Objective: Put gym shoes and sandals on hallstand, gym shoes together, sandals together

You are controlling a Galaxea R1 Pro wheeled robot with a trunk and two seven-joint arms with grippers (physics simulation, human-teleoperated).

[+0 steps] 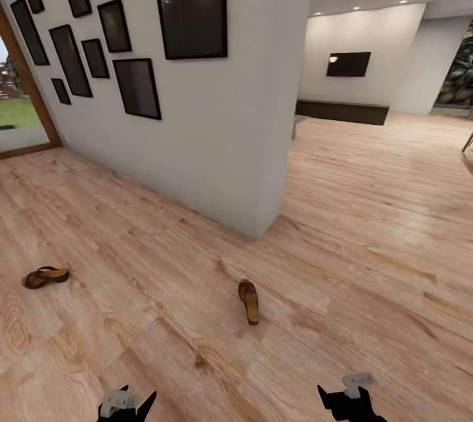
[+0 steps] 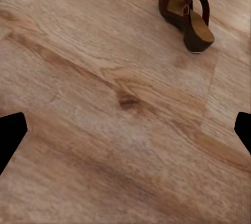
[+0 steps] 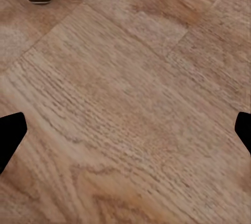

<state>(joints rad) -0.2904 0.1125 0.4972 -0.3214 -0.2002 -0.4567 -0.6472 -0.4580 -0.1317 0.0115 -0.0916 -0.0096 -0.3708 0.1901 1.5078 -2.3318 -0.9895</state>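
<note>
Hands, left hand (image 1: 127, 403) and right hand (image 1: 348, 396), hang spread wide and empty above the corridor floor (image 1: 368, 225), sandals (image 1: 248, 301) untouched.

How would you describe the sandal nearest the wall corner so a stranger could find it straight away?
Start at the white wall hung with black frames and follow it to its outer corner. On the wood floor in front of that corner lies a brown sandal, pointing lengthwise toward the robot. The other sandal lies far off to the left, turned sideways.
</note>
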